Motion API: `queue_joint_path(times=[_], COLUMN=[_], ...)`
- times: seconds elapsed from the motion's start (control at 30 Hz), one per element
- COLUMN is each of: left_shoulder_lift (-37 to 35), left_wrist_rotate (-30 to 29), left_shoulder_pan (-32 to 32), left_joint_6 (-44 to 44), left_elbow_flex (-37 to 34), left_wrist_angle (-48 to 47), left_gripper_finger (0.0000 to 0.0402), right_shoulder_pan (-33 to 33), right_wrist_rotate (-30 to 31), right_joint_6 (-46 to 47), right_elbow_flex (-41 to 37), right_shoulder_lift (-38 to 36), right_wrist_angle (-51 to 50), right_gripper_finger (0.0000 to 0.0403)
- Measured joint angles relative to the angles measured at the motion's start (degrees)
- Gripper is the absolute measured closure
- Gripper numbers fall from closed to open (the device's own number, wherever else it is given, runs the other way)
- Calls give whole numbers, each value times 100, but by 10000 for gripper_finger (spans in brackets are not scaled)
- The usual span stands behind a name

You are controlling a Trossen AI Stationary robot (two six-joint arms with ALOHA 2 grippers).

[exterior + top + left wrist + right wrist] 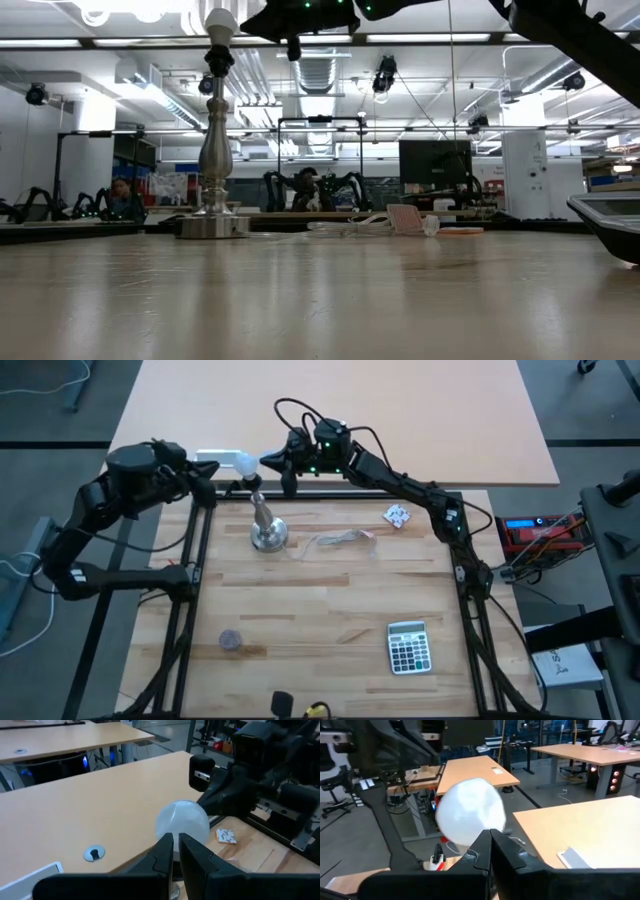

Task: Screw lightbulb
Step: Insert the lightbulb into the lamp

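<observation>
The white frosted lightbulb (220, 20) sits on top of the silver stand (213, 150), which stands upright on its round base (268, 538) at the table's far left. The bulb also shows in the high view (249, 462), the left wrist view (182, 822) and the right wrist view (470, 810). My left gripper (232, 487) is shut, just to the left of the stand's top. My right gripper (276, 461) is shut, just to the right of the bulb; in the low view its fingertips are together right beside the bulb.
A crumpled patterned paper scrap (397, 515) and a pale cord (335, 540) lie right of the stand. A calculator (408, 648) lies near the right front, and a grey disc (231, 641) near the left front. A tan table (400, 410) stands beyond the far edge.
</observation>
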Motion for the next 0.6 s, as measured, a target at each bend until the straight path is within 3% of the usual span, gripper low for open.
queue_joint_path(times=[0.6], left_shoulder_lift=[-226], left_wrist_rotate=[-260], left_shoulder_pan=[0], left_joint_6=[315], left_elbow_flex=[-4], left_wrist_angle=[-427], left_gripper_finger=[381], right_shoulder_pan=[-12], right_wrist_rotate=[27], right_joint_6=[188], right_elbow_flex=[0], right_shoulder_lift=[0], right_wrist_angle=[-2], right_gripper_finger=[403])
